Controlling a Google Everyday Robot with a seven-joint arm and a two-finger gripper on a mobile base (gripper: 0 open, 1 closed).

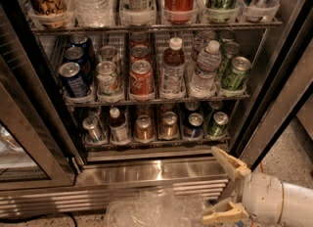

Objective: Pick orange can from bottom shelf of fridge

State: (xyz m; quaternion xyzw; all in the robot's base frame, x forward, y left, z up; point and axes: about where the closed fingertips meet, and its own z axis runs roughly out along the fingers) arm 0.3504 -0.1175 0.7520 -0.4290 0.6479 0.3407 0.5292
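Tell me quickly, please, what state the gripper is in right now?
Gripper: open, holding nothing, at the lower right in front of the fridge base.

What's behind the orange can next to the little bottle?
Behind the orange can only a dim shape shows, maybe another can; the rest of its lane on the bottom shelf is covered. The gripper hangs, fingers open, below, outside the fridge.
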